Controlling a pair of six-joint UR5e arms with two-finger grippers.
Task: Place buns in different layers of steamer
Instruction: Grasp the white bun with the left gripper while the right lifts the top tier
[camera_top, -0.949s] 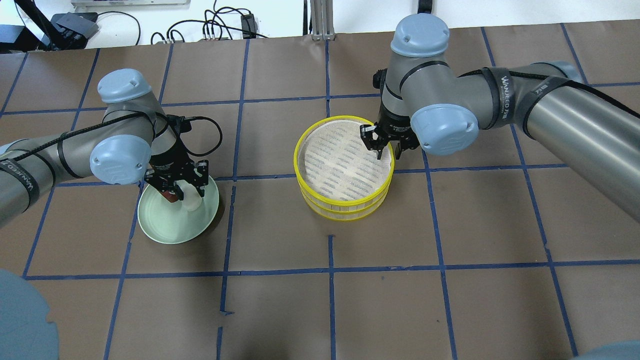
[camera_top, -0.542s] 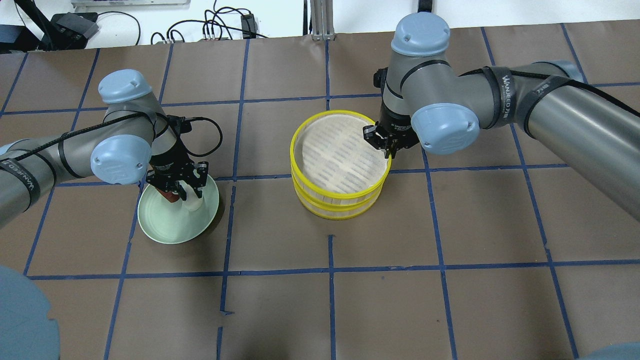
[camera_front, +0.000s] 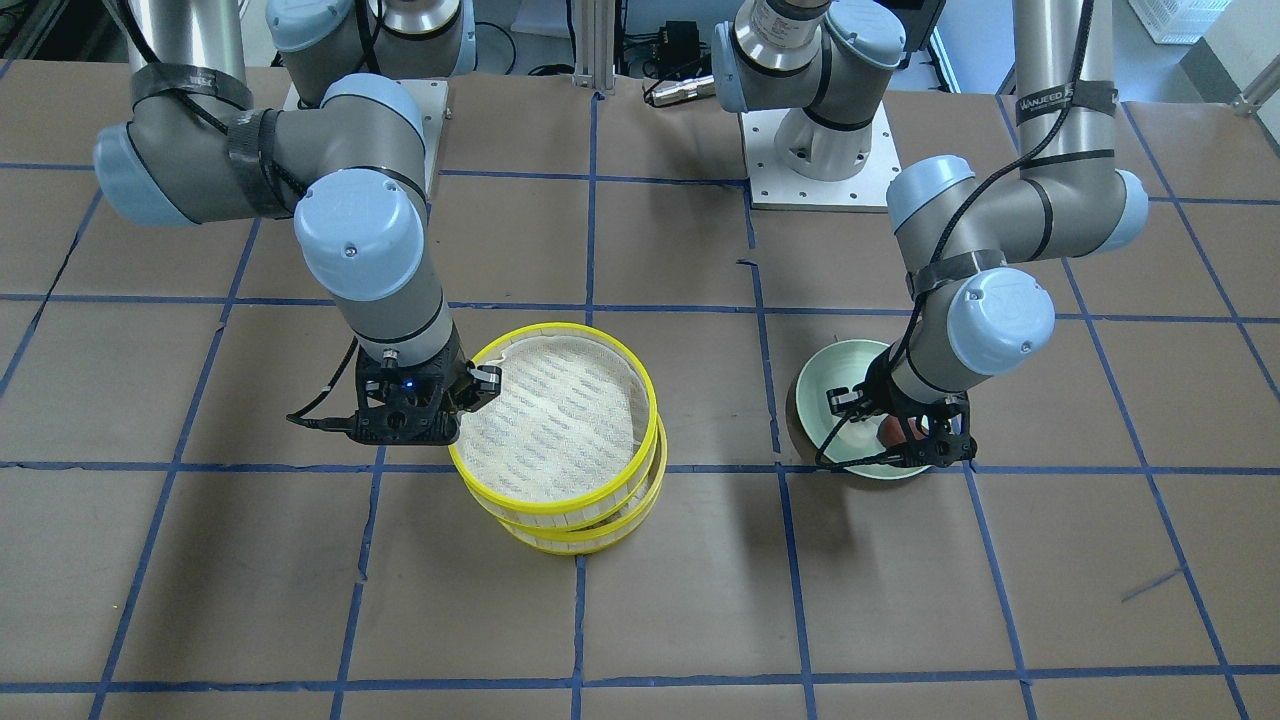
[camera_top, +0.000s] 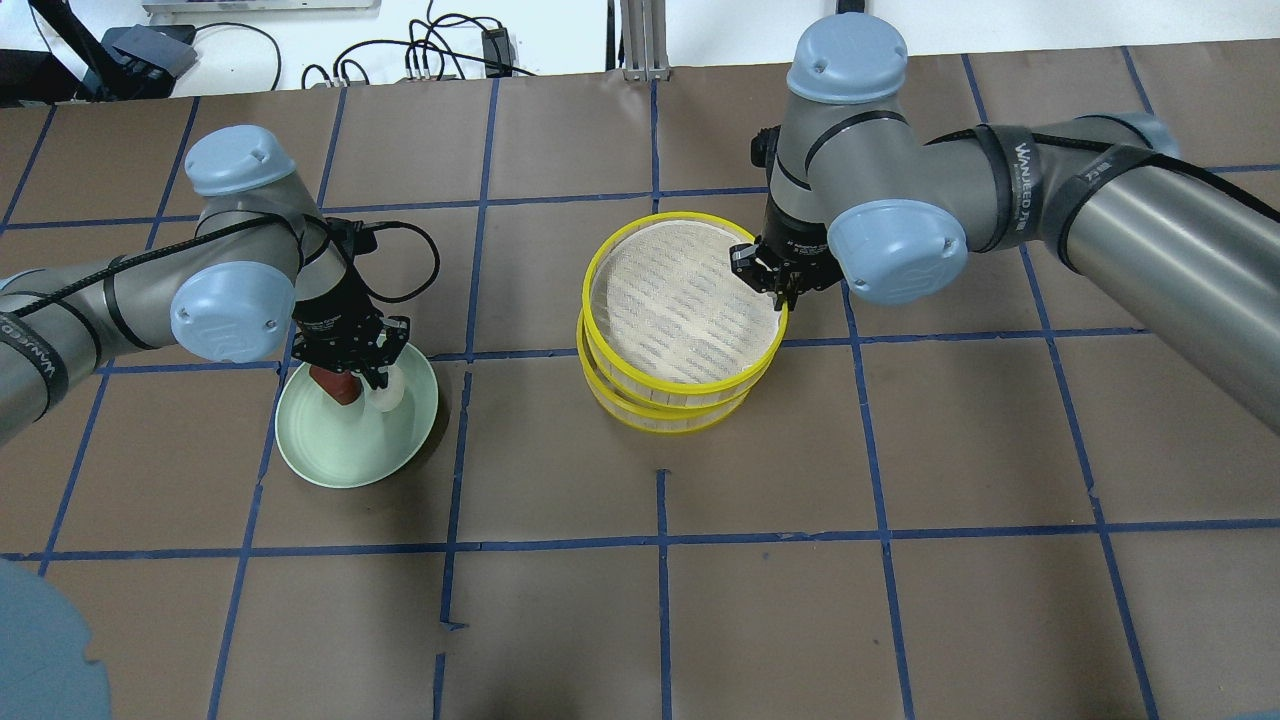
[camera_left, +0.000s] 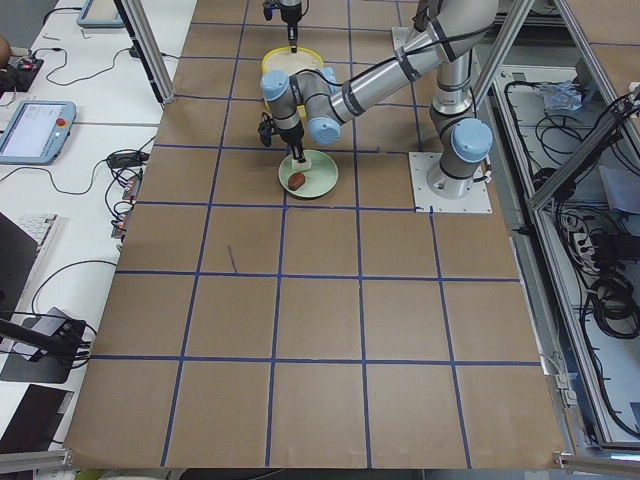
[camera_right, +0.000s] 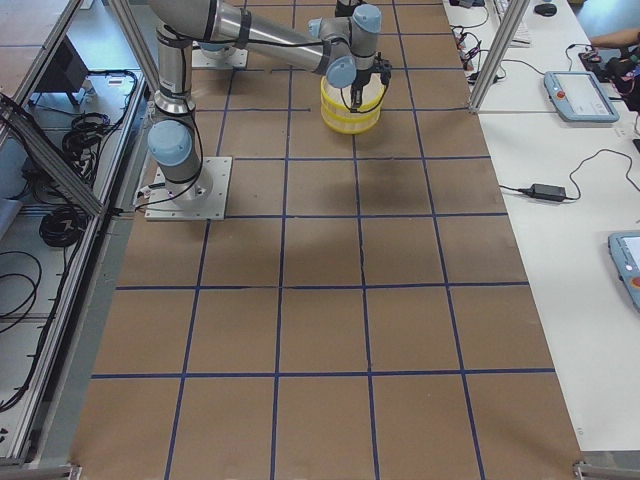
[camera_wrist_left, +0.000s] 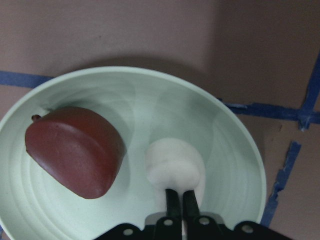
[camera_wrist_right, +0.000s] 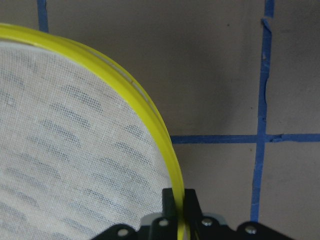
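Observation:
The steamer stands mid-table as two yellow-rimmed layers. The top layer (camera_top: 592, 300) sits raised and shifted off the lower layer (camera_top: 660, 422). My right gripper (camera_top: 775, 285) is shut on the top layer's yellow rim (camera_wrist_right: 150, 115), one finger inside and one outside. Both layers show no buns. The white bun (camera_wrist_left: 172, 162) and the reddish-brown bun (camera_wrist_left: 75, 150) lie side by side on a pale green plate (camera_top: 340, 455). My left gripper (camera_wrist_left: 181, 200) is over the plate, its fingers pinched together on the white bun's near edge.
The table is brown paper with a blue tape grid. The left arm's cable (camera_top: 420, 250) loops beside the plate. Cables and boxes (camera_top: 150, 50) lie beyond the far edge. The right arm's elbow (camera_front: 350, 240) hangs over the steamer's side.
My right gripper closed on the top layer's rim and lifted it, so it now sits offset from the lower layer. My left gripper closed on the white bun.

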